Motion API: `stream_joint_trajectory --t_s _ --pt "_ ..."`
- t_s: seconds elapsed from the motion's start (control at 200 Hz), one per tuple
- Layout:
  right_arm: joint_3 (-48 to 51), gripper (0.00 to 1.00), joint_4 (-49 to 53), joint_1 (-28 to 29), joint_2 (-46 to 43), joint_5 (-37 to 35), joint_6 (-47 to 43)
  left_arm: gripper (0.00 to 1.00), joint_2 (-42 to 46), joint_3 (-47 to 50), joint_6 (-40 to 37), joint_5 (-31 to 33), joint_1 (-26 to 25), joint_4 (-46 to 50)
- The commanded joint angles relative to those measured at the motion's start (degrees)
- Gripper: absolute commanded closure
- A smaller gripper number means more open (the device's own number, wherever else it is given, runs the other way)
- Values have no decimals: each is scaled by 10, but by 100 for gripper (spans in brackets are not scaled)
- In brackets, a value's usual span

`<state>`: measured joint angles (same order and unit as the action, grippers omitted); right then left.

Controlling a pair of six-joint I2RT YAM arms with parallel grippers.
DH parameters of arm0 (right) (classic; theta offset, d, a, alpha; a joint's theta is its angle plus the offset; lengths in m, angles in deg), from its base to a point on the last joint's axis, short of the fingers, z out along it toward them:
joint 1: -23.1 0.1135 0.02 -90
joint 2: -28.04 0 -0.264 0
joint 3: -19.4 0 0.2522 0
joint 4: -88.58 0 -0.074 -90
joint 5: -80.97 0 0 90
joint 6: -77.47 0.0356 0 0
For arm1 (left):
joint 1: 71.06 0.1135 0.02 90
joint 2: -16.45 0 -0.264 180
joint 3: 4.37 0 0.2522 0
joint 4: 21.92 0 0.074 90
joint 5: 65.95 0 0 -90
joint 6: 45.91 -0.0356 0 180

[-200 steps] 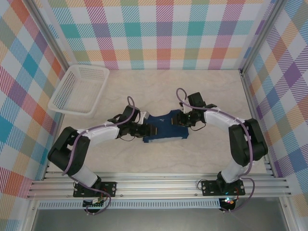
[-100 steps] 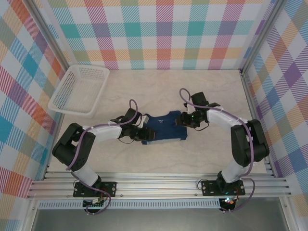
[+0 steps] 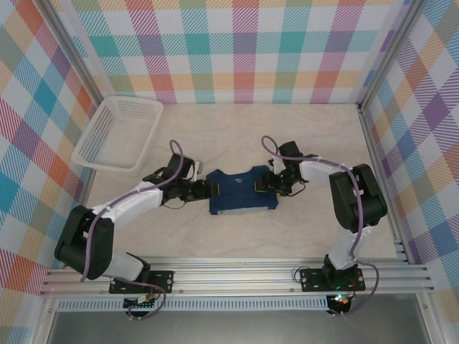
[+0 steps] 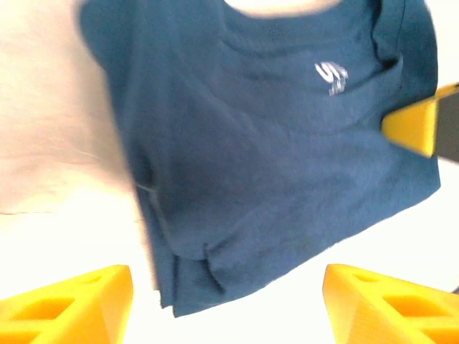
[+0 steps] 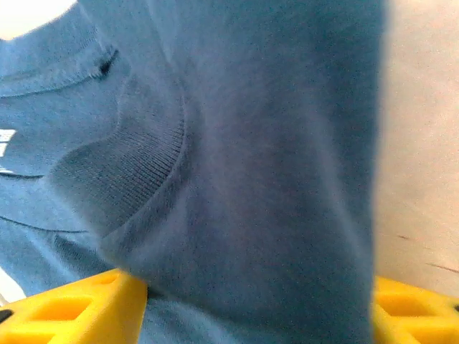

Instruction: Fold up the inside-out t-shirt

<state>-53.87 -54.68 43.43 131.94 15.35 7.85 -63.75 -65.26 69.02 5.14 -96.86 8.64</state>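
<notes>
**Top external view.** The inside-out t-shirt (image 3: 240, 192) lies on the table (image 3: 244, 136), midway between the two arms, gathered into a compact, roughly rectangular packet. The left gripper (image 3: 209, 188) sits at its left edge and the right gripper (image 3: 265, 183) at its right edge near the collar. The white basket (image 3: 150, 136) stands well apart at the far left, tilted against the wall. It holds nothing.

**Left wrist view.** The t-shirt (image 4: 265, 165) shows stacked layers along its near edge and a small white print (image 4: 331, 74) below the neckline. The left gripper (image 4: 228, 308) has its yellow fingers (image 4: 72, 304) spread wide at either side of that edge, pinching nothing.

**Right wrist view.** The t-shirt (image 5: 251, 143) lies close under the camera, with the ribbed collar (image 5: 154, 172) visible. The right gripper (image 5: 247, 315) has its fingers spread, with cloth lying across the gap and no pinch evident.

**Handling.** Judge the garment light, soft and limp. It sags, creases and slides on itself, and the layers shift if dragged. Take hold at a folded edge or corner, pinching all layers together, one gripper at each side. Lift low and evenly.
</notes>
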Motion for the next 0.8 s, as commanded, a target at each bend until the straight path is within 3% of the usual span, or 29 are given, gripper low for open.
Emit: stream_joint_trajectory --t_s 0.0,0.145,0.285,0.56,0.8 --pt "1 44 -37 11 21 22 17 29 37 2 7 18 26 30" --pt "3 74 -74 13 15 17 29 29 66 11 9 24 52 41" --pt "-34 91 -63 -6 16 -10 16 29 78 15 11 34 65 46" --pt "-206 94 75 -117 71 -92 -120 28 77 0 13 43 68 47" --pt "-388 94 202 -171 152 -379 -304 28 64 -11 15 29 66 50"
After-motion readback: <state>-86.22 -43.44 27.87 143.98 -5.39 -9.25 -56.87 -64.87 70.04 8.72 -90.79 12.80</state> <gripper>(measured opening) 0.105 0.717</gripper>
